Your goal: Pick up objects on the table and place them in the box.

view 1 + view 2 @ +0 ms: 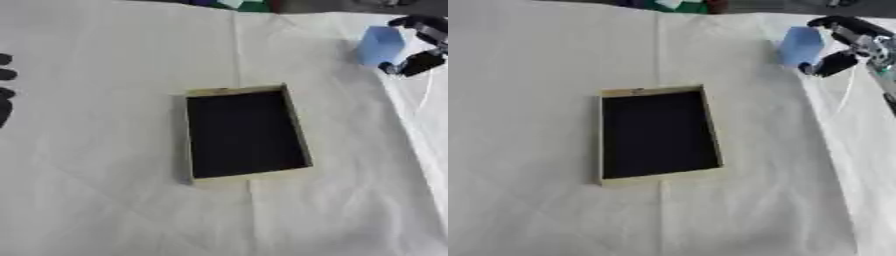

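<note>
A shallow box (295, 125) with a tan rim and a black inside lies in the middle of the white cloth; nothing shows inside it. A light blue block (801, 46) is up at the far right, on the cloth. My right hand (843, 46) comes in from the upper right corner and is open around that block, with a finger (837, 22) over its top and the thumb (830, 64) below it. Only the dark fingertips of my left hand (4, 92) show, at the left edge of the left eye view, spread and holding nothing.
Several small coloured things (236, 4), green, blue and red, lie at the far edge of the table. The cloth (105, 190) drops away along a slanting edge (411, 125) on the right. A crease runs down its middle.
</note>
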